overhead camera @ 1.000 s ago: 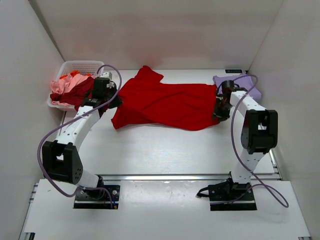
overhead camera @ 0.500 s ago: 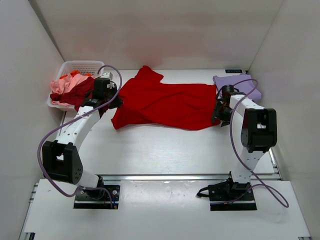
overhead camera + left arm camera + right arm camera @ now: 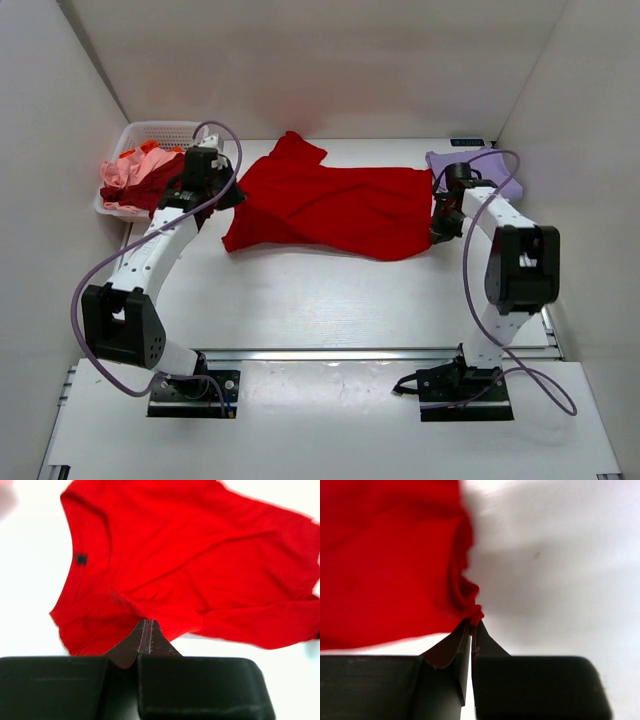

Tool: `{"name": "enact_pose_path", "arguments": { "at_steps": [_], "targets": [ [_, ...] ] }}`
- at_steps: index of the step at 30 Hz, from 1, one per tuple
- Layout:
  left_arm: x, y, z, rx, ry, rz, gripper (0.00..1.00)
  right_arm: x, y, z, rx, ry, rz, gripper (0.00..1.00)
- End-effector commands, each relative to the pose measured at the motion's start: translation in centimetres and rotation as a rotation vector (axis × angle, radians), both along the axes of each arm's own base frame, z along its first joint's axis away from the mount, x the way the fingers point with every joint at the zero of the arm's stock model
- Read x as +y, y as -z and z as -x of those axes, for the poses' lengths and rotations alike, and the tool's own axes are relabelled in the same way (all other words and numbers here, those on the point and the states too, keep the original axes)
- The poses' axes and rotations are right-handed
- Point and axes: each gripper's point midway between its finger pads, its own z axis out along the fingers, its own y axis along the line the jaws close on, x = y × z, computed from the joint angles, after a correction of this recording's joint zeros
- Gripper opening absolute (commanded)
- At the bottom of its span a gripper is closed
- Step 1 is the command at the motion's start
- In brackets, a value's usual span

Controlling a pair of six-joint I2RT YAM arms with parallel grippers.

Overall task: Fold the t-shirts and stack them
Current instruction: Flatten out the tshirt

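The bright red t-shirt (image 3: pixel 330 208) lies spread across the back middle of the table, collar to the left. My left gripper (image 3: pixel 232 200) is shut on its left edge; in the left wrist view (image 3: pixel 145 621) the jaws pinch red cloth (image 3: pixel 190 565) just below the collar. My right gripper (image 3: pixel 437 228) is shut on the shirt's right corner; in the right wrist view (image 3: pixel 473 623) a bunched red corner (image 3: pixel 385 555) sits between the tips. A folded pale lavender t-shirt (image 3: pixel 480 168) lies at the back right, behind the right gripper.
A white basket (image 3: pixel 150 132) at the back left holds pink, orange and dark red shirts (image 3: pixel 140 175). White walls close in the table on the left, back and right. The arm bases stand at the near edge.
My left gripper has moved slightly back and left with the shirt edge. My right gripper has closed further on the corner. The shirt lies almost as it did before.
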Motion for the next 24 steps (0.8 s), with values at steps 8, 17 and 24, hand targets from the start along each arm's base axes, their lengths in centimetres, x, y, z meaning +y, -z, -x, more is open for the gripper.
{"name": "enact_pose_path", "arguments": {
  "at_steps": [8,17,24],
  "targets": [
    [0.1,-20.4,2.2,-0.428,0.004,0.139,0.00,2.2,-19.5,2.2,-0.462,0.016,-0.127,0.00],
    [2.8,-36.3,10.9,-0.813,-0.058,0.208,0.00,-0.8,-37.5,9.5,-0.985,0.153,-0.197,0.00],
    [3.2,-42.0,13.4,-0.932,-0.056,0.244,0.00,0.6,-43.3,10.2,-1.083,0.070,-0.217,0.00]
  ]
}}
